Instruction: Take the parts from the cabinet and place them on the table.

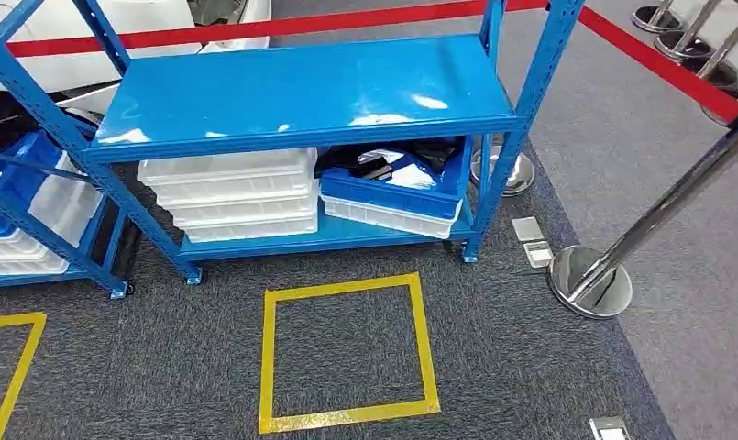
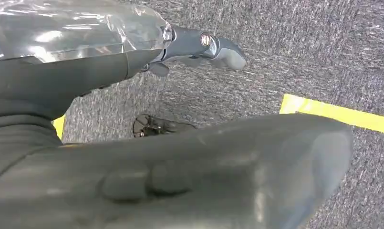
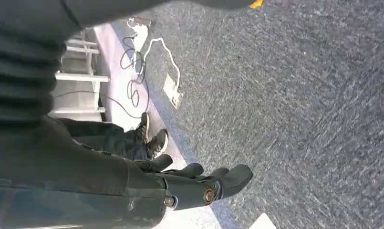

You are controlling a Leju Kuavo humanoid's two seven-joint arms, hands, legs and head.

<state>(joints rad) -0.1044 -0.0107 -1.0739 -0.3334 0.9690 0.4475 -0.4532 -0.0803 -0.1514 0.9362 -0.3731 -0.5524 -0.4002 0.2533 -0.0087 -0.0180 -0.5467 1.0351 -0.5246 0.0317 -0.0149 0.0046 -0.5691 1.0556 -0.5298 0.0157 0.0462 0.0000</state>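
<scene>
Blue cabinet is seen ahead in the head view, standing on grey carpet. On its lower shelf, toward the right end, a blue bin is set on a white tray; dark parts are lying inside the bin, their shapes too jumbled for a long axis to be read. At the left end of the same shelf a stack of white trays is noted, just beside the bin. A yellow taped square is marked on the carpet in front of the cabinet. The left hand is seen from its wrist camera hanging over the carpet, with a clear plastic wrap lying behind its fingers; nothing is held. The right hand is likewise seen low over the carpet, its fingers lying close together and fairly straight, nothing gripped. A person's shoes are noted beyond it, near loose cables. The parts are judged to lie ahead of and well apart from both hands, low on the shelf; since the bin sits toward the shelf's right end, the right hand is judged the nearer. No table is seen from here.
</scene>
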